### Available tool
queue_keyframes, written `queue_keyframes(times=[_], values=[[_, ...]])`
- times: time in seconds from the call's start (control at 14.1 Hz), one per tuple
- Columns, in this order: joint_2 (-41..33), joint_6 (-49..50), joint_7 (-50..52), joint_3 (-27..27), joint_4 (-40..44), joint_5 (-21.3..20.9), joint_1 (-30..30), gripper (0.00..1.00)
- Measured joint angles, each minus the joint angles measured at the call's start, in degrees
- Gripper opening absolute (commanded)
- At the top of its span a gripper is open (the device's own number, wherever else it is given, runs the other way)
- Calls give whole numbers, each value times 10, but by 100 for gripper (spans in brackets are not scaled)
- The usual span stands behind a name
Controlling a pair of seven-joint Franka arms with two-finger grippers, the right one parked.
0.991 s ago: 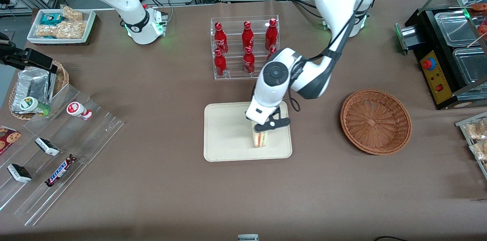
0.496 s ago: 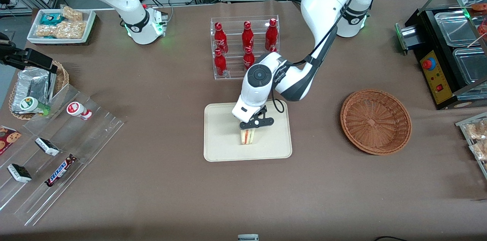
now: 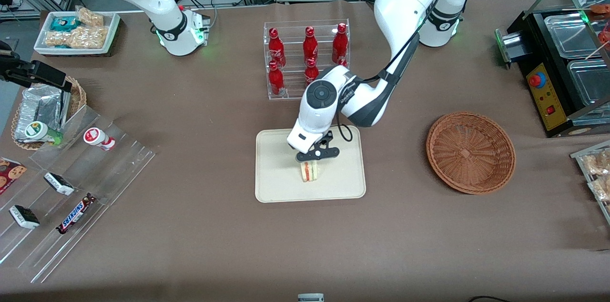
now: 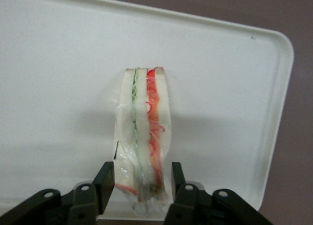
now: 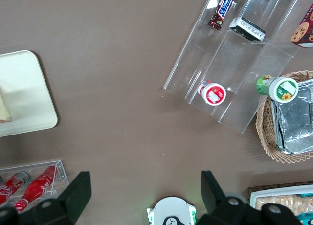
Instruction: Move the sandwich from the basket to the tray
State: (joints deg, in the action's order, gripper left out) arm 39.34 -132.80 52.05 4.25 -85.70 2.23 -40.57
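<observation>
Sandwich (image 3: 310, 171) stands on edge on the cream tray (image 3: 276, 183), roughly mid-tray; we see its cut face w/ the green and red-orange filling (image 4: 145, 137) in the left wrist view. We've got the gripper (image 3: 314, 158) right above it, fingers (image 4: 104, 183) opening to let go of the wedge on both bread sides, wrapped in clear film. Wicker basket (image 3: 471, 152) sits on the brown table (image 3: 190, 245) toward the working arm's end, well apart from the tray. Rack of red bottles (image 3: 307, 56) stands farther from the front camera than the tray.
</observation>
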Motion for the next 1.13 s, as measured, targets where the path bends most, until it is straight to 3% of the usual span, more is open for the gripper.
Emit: queue_keyframes(times=[0.28, 0.71, 1.13], values=[[-83, 65, 1, -9, 12, 0, 23, 100], [-160, 208, -20, -15, 0, -7, 122, 100], [-224, 339, -236, -17, -33, -22, 227, 100]])
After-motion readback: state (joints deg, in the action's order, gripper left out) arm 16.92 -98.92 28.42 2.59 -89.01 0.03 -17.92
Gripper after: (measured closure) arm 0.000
